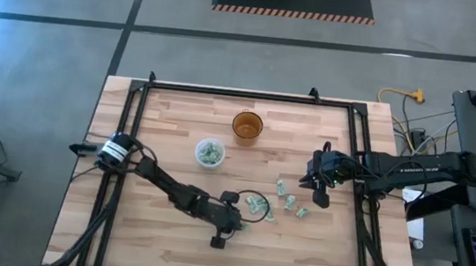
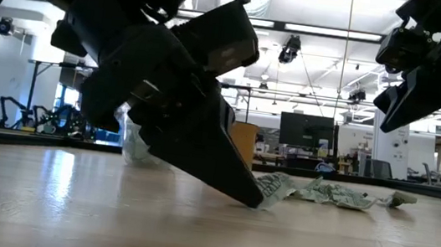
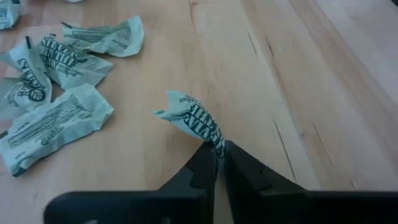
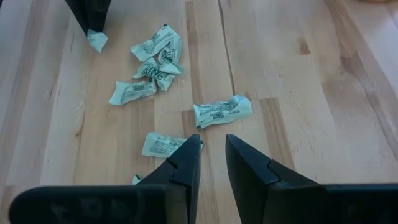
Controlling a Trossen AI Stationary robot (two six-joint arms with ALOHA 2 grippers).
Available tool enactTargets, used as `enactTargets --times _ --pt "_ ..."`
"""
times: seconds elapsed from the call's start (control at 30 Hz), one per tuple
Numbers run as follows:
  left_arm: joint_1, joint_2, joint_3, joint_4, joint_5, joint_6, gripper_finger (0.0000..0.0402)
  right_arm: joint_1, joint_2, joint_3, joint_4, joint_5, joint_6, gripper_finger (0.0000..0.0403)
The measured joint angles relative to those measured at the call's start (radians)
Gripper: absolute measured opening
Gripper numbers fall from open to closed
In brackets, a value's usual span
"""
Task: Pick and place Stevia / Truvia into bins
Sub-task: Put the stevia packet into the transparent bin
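- Grip check first: left gripper [image 3: 216,151] sits lower centre of the left wrist view, fingers pinched closed on one end of a crumpled sachet [image 3: 193,118]; most of the paper sticks out free ahead of the tips.
- Low view puts the fingertip wedge down at the table [image 2: 190,229] with the sachet's end at its point, so you judge the packet as caught but not yet lifted.
- You lift straight up and slowly; the hold is on an edge only, and a sideways drag could peel it out.
- Loose sachets [image 1: 288,202] lie just right of centre in the high view; keep the rising fingers clear of them.
- Target: translucent cup [image 1: 209,153], up and left of the grip in the high view, already holding some packets. The amber cup [image 1: 247,126] stands beyond it, upper centre; whether it counts as a bin you cannot tell.
- You release only when directly over the rim; light paper drifts.
- Right gripper [image 4: 212,155] hovers at right of the high view near several sachets, fingers parted and empty. Keep it parked there.
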Motion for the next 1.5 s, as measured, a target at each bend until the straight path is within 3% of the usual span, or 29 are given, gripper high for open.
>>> enactTargets --times 0.3,0.63,0.8,1.1,1.27,1.5 --pt "-0.006 -0.132 -0.006 -0.189 -0.070 0.003 0.0007 0.000 0.000 0.000 0.002 0.002 -0.016 0.0068" --pt "-0.030 -0.404 -0.035 -0.616 -0.510 0.013 0.0004 0.000 0.006 -0.002 0.029 0.002 -0.020 0.0068" --pt "-0.026 -0.508 -0.085 -0.725 -0.641 -0.029 0.0004 0.000 0.014 -0.002 0.035 0.002 -0.026 0.0068" --pt "0.038 -0.563 -0.224 -0.716 -0.677 -0.030 0.0003 0.000 0.033 -0.002 0.089 0.001 -0.049 0.0068" --pt "0.059 -0.563 -0.234 -0.692 -0.747 -0.004 0.0003 0.000 0.045 0.000 0.111 0.001 -0.053 0.0068" --pt "0.107 -0.564 -0.234 -0.695 -0.752 0.034 0.0003 0.000 0.046 -0.002 0.119 0.001 -0.071 0.0068"
